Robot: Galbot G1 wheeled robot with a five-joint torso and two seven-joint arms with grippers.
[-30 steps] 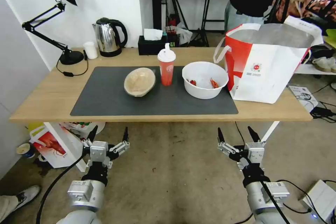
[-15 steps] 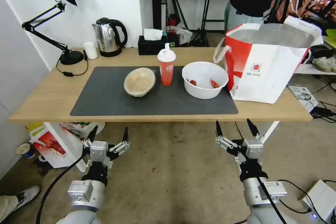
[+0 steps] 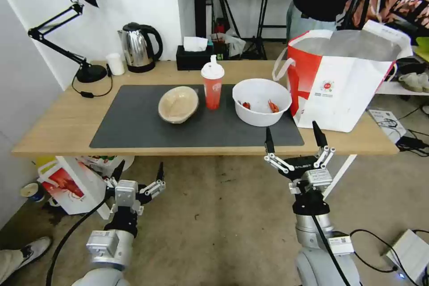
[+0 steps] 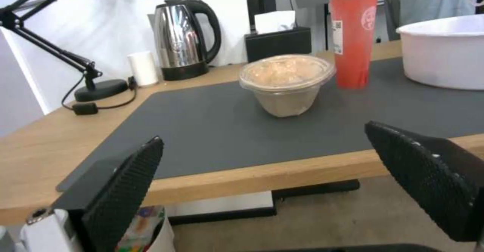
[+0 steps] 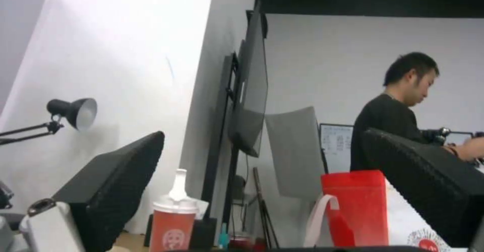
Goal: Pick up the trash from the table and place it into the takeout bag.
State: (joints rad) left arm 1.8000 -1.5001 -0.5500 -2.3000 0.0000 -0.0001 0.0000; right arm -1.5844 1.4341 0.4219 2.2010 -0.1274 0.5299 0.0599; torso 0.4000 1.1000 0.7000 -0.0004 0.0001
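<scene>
Light-wood table [image 3: 58,129] (grey mat [image 3: 134,125]) against white wall [image 3: 134,4].

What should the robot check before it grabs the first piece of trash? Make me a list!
1. Right hand open: ok, fingers spread wide.
2. Right hand over the table: not ok, only at its front edge.
3. White bowl within easy reach: ok, closest piece to the right hand.
4. Bag open on top: ok, foil lining shows.
5. Red cup upright: ok.
6. Left hand out of the way: ok, open, low in front of the table.
</scene>
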